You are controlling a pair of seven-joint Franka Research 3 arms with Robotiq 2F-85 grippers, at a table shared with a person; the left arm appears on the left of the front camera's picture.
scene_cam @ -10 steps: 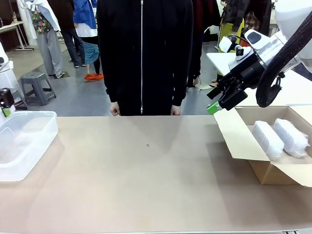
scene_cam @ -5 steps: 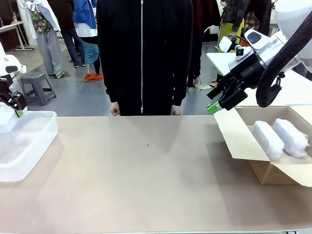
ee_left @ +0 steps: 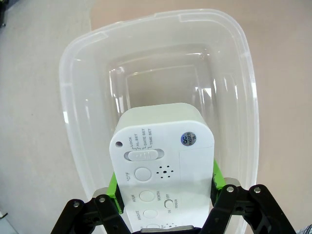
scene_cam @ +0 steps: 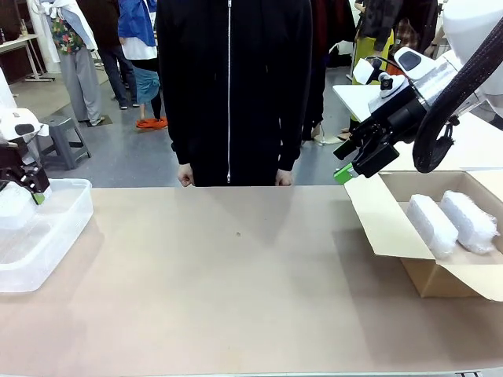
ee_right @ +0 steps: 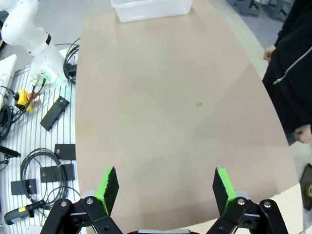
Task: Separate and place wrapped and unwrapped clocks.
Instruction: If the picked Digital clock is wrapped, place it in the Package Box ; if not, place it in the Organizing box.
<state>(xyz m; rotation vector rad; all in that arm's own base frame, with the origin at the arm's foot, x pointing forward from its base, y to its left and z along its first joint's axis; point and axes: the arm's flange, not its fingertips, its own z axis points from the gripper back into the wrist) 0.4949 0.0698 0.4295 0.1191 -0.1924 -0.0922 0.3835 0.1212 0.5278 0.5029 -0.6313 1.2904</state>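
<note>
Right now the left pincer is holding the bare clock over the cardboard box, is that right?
Not quite. The left pincer is holding the bare clock over the clear plastic bin, not the cardboard box; the left wrist view shows it.

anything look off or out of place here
Nothing stands out. The left gripper holds the bare white clock over the clear bin; two wrapped clocks lie side by side in the cardboard box; the right gripper is open.
</note>
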